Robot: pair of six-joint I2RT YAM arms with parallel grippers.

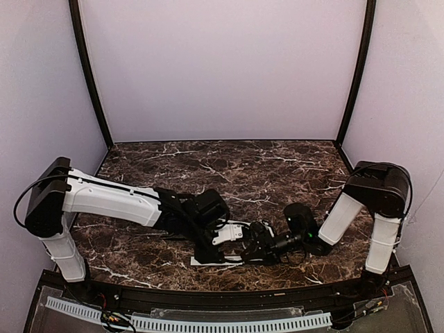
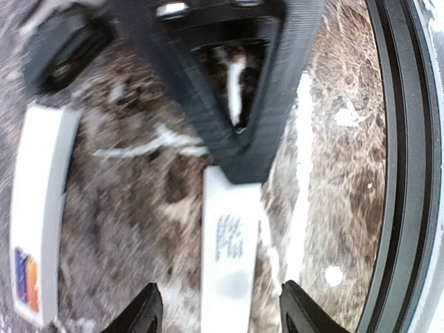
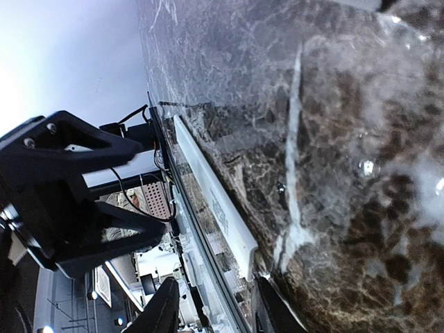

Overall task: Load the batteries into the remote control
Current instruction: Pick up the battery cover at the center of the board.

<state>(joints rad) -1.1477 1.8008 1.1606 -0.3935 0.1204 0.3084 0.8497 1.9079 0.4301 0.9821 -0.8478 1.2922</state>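
On the tabletop [image 1: 243,166], the left end effector [image 2: 220,302] is part open around a white strip [image 2: 229,257]; the right end effector [image 3: 216,298], grip unclear, is blocking its far end, remote control [image 2: 38,208] alongside.

1. Top camera: high behind your arms [image 1: 111,201], looking down on the whole table [image 1: 263,163].
2. Left wrist camera: close, looking straight down.
3. Right wrist camera: low, looking along the table.
4. Both wrist views share one white bar [image 2: 230,243] [image 3: 211,198].
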